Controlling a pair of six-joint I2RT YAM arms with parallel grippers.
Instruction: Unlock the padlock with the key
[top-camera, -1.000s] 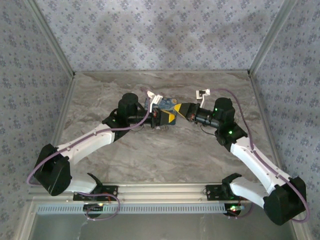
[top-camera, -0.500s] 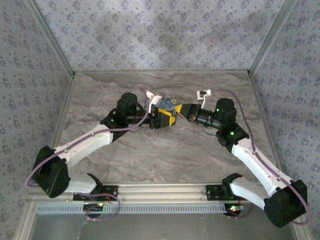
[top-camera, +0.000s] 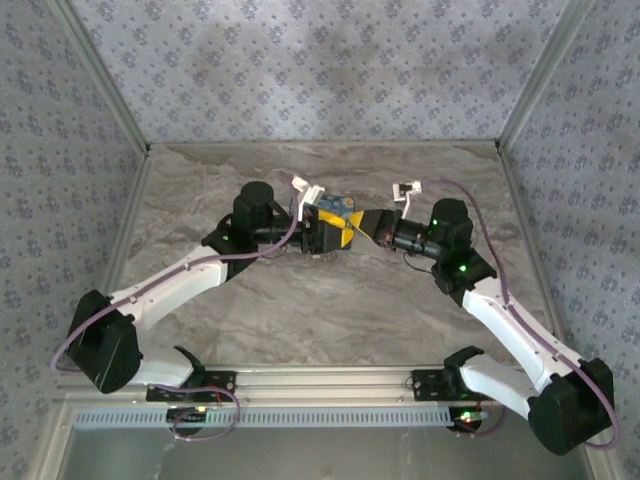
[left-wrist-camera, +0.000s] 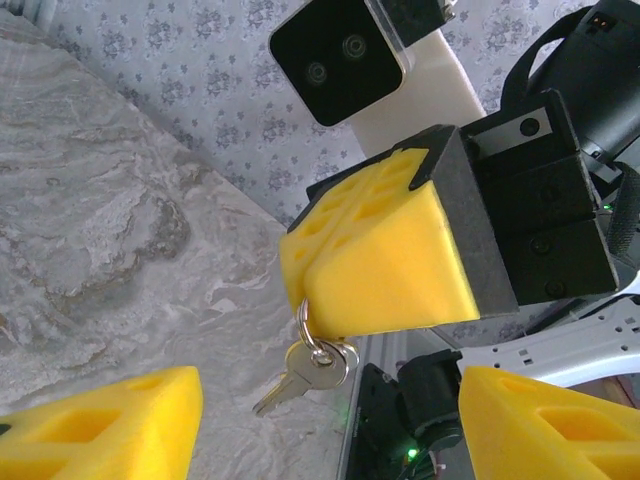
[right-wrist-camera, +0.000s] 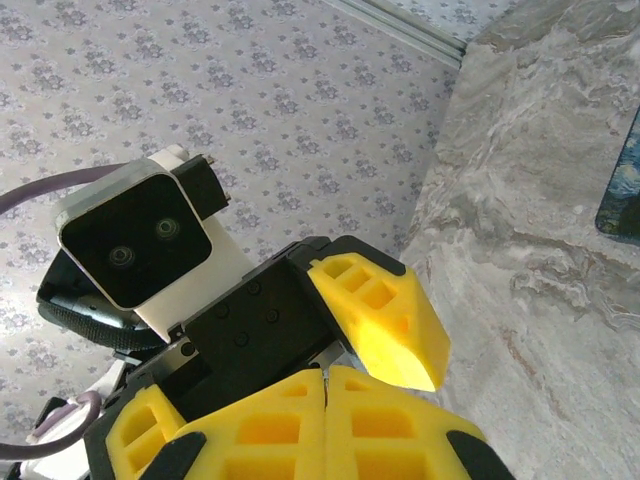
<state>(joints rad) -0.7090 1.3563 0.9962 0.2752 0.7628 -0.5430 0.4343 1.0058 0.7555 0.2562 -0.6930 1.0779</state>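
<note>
So far the unlocking has not begun, by my reading. The key (left-wrist-camera: 288, 388) is up in the air, not in any lock, and I cannot pick out the padlock among the arms in the top view. It may be low down beside the starry-printed box (top-camera: 342, 206) on the surface (top-camera: 330, 310), but that is a guess.

What seems settled is who has the key. The right fingers (left-wrist-camera: 370, 260) are pressed fully together, with no gap between the yellow pads in their own wrist view (right-wrist-camera: 270, 430). They grip the key by its key ring (left-wrist-camera: 322, 352). The ring pokes out at the lower tip of the pads and the silvery key hangs freely below it, pointing down and to the left.

The left fingers (left-wrist-camera: 110, 430) stand wide apart, one at each lower corner of their wrist view. They hold nothing and touch nothing. The key hangs in the space between them, clear of both pads. From above, the two arms meet tip to tip over the right edge of the box.

Left to do, as I judge it: find and steady the padlock, get the key blade into the keyhole, turn it, and free the shackle.
</note>
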